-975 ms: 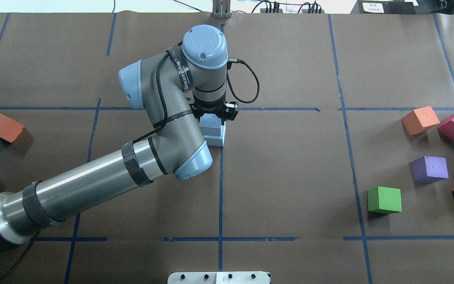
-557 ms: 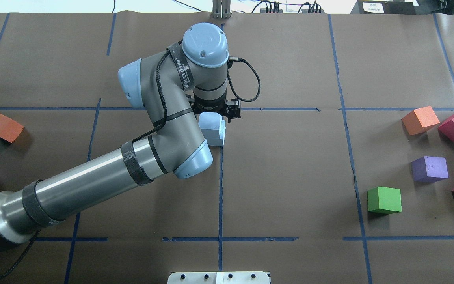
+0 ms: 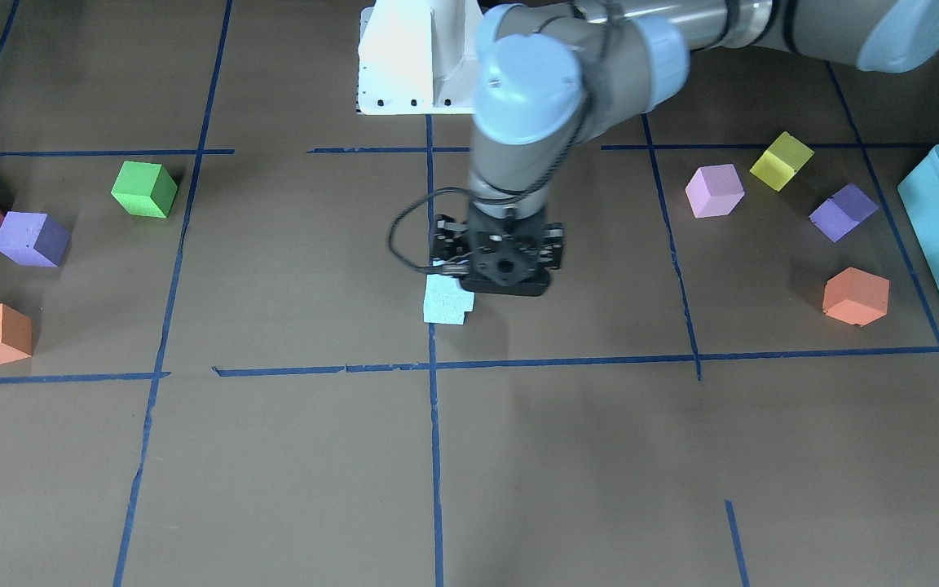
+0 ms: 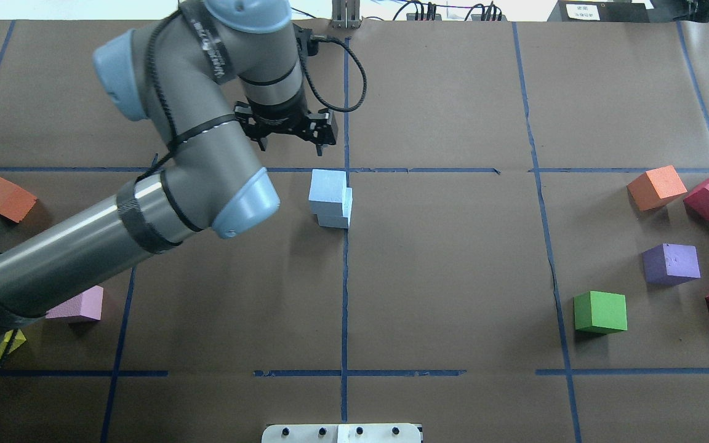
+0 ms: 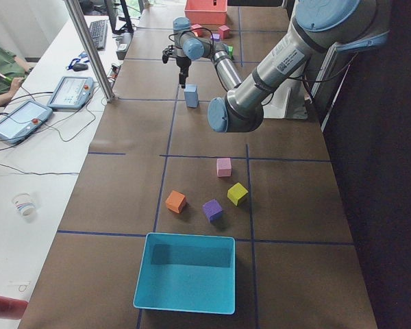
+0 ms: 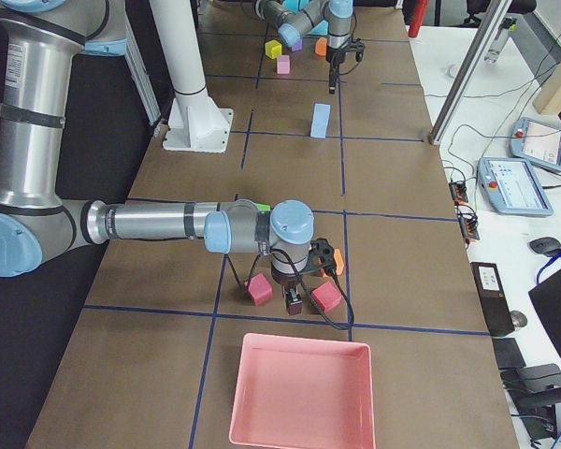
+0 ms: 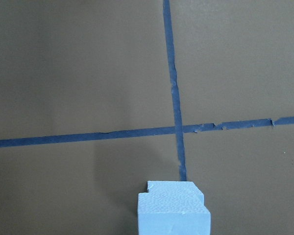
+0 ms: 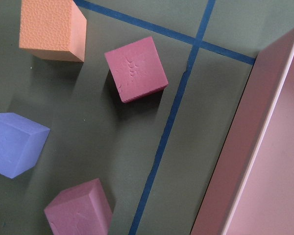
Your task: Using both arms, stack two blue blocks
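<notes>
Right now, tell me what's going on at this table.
The two blue blocks stand stacked at the table's middle, the top one slightly offset. The left gripper hangs open and empty, raised clear of them. The right gripper is low among the dark red blocks beside the pink tray; whether it is open cannot be told.

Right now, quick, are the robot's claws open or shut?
Left gripper: open, holding nothing.
Right gripper: cannot tell.
</notes>
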Available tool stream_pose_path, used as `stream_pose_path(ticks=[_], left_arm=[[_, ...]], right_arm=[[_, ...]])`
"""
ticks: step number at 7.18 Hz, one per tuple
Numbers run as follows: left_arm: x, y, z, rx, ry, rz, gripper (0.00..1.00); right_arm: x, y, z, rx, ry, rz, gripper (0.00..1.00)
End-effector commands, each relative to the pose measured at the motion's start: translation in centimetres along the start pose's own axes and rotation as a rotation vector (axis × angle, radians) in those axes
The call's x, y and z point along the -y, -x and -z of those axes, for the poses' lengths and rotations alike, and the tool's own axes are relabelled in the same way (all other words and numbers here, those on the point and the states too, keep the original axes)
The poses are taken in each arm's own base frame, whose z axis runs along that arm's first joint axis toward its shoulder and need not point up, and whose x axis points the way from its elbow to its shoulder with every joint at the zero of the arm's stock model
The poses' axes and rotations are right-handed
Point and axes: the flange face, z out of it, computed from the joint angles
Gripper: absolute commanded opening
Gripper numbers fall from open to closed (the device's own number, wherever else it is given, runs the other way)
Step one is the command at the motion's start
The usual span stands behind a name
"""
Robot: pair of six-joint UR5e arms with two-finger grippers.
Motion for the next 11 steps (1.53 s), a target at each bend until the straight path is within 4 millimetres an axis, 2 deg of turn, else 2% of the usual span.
stream_pose_path(ticks=[1, 3, 4, 5, 6, 7, 8, 9, 10, 11], left_arm=[[-1.8, 15.9, 2.9, -0.002, 0.007, -0.108, 1.00], [-2.9, 34.1, 5.2, -0.015, 0.042, -0.246, 1.00], [-4.0, 43.4, 7.0, 0.022, 0.030, -0.274, 1.00], [-6.4, 51.8, 7.5, 0.047, 0.044, -0.282, 1.00], [-10.6, 57.2, 5.6, 0.055, 0.092, -0.223, 1.00], [-12.0, 59.8, 5.0, 0.060, 0.110, -0.168, 1.00], [-13.9, 61.9, 3.5, 0.066, 0.147, -0.139, 1.00], [-14.6, 63.4, 2.2, 0.066, 0.176, -0.111, 1.00], [-14.8, 63.9, 1.8, 0.062, 0.182, -0.098, 1.00], [-16.3, 65.1, 0.9, 0.056, 0.204, -0.074, 1.00]], right_arm=[[0.0, 0.0, 0.0, 0.000, 0.000, -0.001, 1.00], [0.0, -0.1, -0.1, 0.000, 0.001, -0.002, 1.00], [0.0, -0.1, -0.1, 0.000, 0.001, -0.002, 1.00], [0.0, -0.1, -0.1, 0.000, 0.001, -0.002, 1.00], [0.0, -0.1, -0.1, 0.000, 0.001, -0.002, 1.00], [0.0, -0.1, -0.1, 0.001, 0.002, -0.003, 1.00], [-0.1, -0.2, -0.2, 0.001, 0.005, -0.004, 1.00], [-0.2, -0.4, -0.5, 0.002, 0.009, -0.008, 1.00], [-0.2, -0.4, -0.5, 0.002, 0.009, -0.008, 1.00], [-0.1, -0.4, -0.4, 0.002, 0.008, -0.007, 1.00]])
